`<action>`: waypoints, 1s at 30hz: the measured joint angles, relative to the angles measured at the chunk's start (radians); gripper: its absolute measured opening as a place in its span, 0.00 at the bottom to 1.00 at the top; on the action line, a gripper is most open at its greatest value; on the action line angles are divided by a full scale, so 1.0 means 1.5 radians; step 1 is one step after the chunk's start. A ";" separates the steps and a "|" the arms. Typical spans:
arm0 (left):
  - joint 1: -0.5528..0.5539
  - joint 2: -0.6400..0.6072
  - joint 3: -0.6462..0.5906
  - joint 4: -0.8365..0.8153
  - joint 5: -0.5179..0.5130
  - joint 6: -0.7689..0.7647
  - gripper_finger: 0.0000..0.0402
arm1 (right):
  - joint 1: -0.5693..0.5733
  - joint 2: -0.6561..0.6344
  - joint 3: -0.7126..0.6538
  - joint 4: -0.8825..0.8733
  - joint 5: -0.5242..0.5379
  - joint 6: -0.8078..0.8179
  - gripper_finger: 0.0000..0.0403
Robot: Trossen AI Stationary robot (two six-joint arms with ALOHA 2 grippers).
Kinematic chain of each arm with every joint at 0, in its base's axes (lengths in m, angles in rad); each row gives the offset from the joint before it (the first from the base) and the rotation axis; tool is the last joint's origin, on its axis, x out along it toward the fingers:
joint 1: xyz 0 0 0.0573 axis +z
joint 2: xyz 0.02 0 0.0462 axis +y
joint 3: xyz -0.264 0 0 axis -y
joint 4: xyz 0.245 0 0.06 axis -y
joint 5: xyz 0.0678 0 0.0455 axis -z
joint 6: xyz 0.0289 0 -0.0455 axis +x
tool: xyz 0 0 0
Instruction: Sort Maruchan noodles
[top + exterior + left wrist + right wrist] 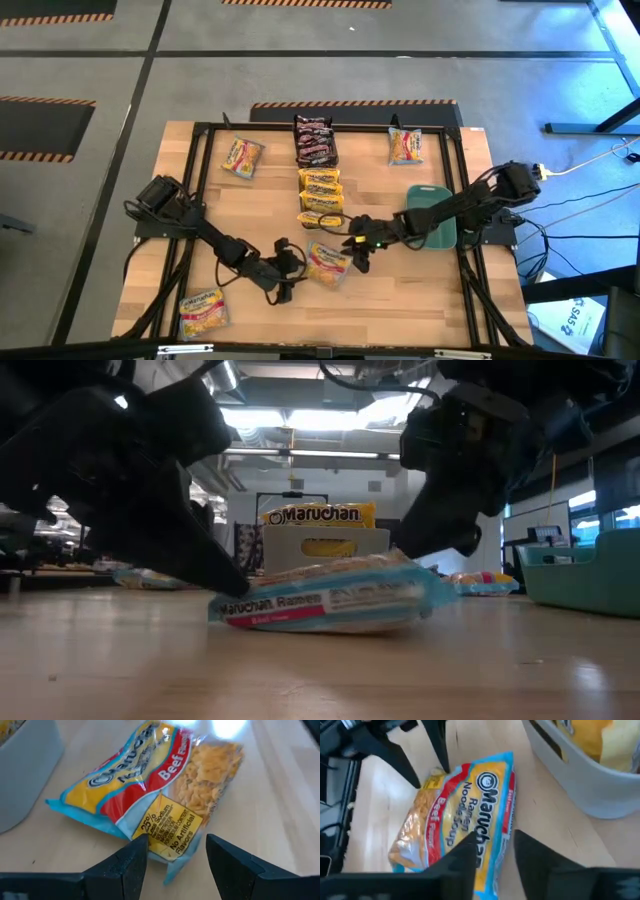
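Low view is giving me the nearest read: one beef ramen packet (pixel 325 600) is lying flat on the table (pixel 320 670), and both grippers are crowding it from opposite ends. I'm keeping the left gripper (pixel 175 862) low with its fingers spread wide, their tips at the packet's near edge, a corner of it between them; I judge that gap is there so I can slide onto the thin edge. I'm hanging the right gripper (pixel 492 855) over the packet's other end, its fingers a narrow way apart and holding nothing, probably so as to let the packet sit free for the left side.

Farther back, I'm seeing yellow packets (pixel 320 195) stacked in a grey-white bin (pixel 322 220) at mid-table, which is why this one seems headed elsewhere, since its print differs. Beside the right arm, a teal bin (pixel 432 215) is waiting. Beyond that, dark packets (pixel 314 140) are piled at the far edge, and loose packets like mine are lying at the far left (pixel 242 157), far right (pixel 405 146) and near left (pixel 202 311)
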 joint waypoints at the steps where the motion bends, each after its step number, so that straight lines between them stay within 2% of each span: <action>1: 0.000 0.000 0.000 -0.006 0.000 0.000 0.48 | 0.000 0.001 0.000 0.006 0.004 0.006 0.32; 8: 0.000 0.000 0.000 -0.010 0.004 -0.012 0.48 | 0.000 0.049 0.005 0.023 0.004 0.112 0.63; 13: 0.000 0.000 0.000 -0.011 0.000 -0.012 0.48 | -0.005 0.078 0.016 0.023 -0.014 0.132 0.76; 17: 0.000 0.000 0.000 -0.011 0.000 -0.011 0.48 | -0.018 0.085 0.017 0.035 -0.053 0.152 0.79; 22: 0.000 0.000 0.000 -0.010 -0.003 -0.011 0.48 | -0.017 0.101 0.017 0.081 -0.051 0.186 0.79; 30: 0.000 0.000 -0.001 -0.005 -0.009 -0.011 0.48 | -0.016 0.185 0.057 0.151 -0.092 0.222 0.79</action>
